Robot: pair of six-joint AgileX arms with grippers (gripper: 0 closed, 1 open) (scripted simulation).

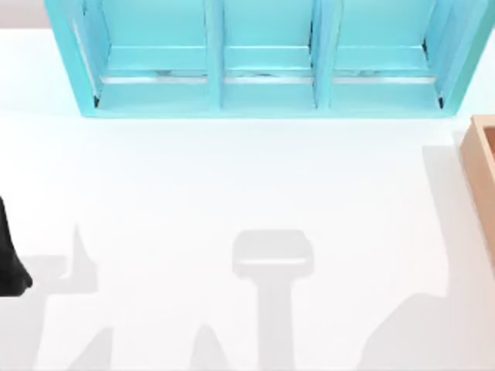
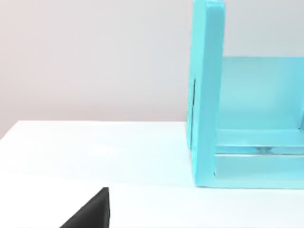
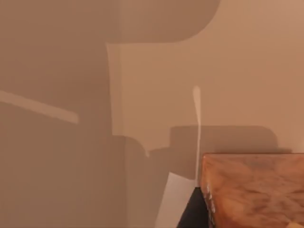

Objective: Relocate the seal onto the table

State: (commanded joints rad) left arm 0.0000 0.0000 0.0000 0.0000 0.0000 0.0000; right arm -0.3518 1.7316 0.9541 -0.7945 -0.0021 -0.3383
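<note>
Turquoise dominates the top view, where a three-bay shelf unit stands along the far edge of the white table. A tan wooden box sits at the table's right edge, and the dark left arm rests parked at its left edge, well apart from both. Grey shadows of the rig fall across the near half of the table, whose open white middle is the likely set-down place.

From the left wrist view, the shelf unit's end wall rises off the table top, with a bay open behind it. A dark wedge at the frame's lower edge is probably part of the left gripper. Whether it is released or clenched cannot be told.

The right wrist view looks onto flat tan surfaces that appear to be the inside of the wooden box, crossed by soft shadows. The seal, glossy and orange-brown, lies close under the camera. A dark part just beside it seems to belong to the right gripper, placed there, it seems, to take the figure. Its state, loose or gripping the seal, cannot be told. The seal appears to be in the box at the right edge, so the move to the table is judged not yet done.
</note>
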